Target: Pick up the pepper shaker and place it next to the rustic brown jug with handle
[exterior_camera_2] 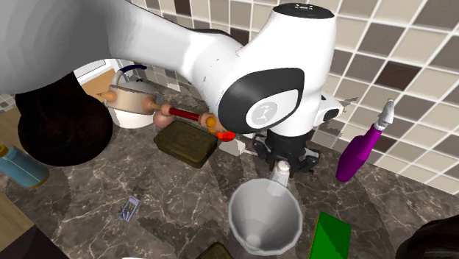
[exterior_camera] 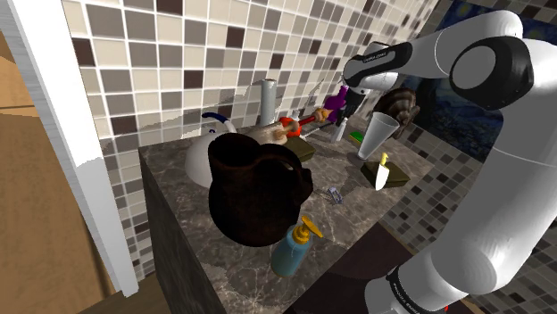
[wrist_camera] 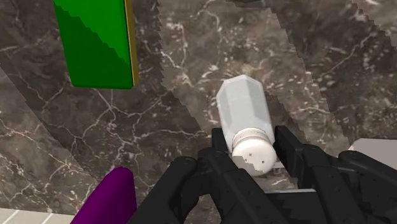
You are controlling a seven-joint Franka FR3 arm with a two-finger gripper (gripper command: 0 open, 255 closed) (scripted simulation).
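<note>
Gripper (wrist_camera: 253,141), all black, pinches holed round cap of white faceted pepper shaker (wrist_camera: 245,105), fingers tight on both sides. Shaker stands upright on dark marble worktop (exterior_camera: 357,210) nr its back edge, just beside tall white cup (exterior_camera_2: 265,213), nr purple spray bottle (exterior_camera_2: 360,151). Dark brown handled jug (exterior_camera: 254,192) sits well apart, at worktop's other end.

One brown jug (exterior_camera: 255,196), one white shaker (wrist_camera: 245,109), one cup (exterior_camera_2: 265,215), one purple bottle (exterior_camera_2: 359,154), one blue bottle (exterior_camera: 290,252).
</note>
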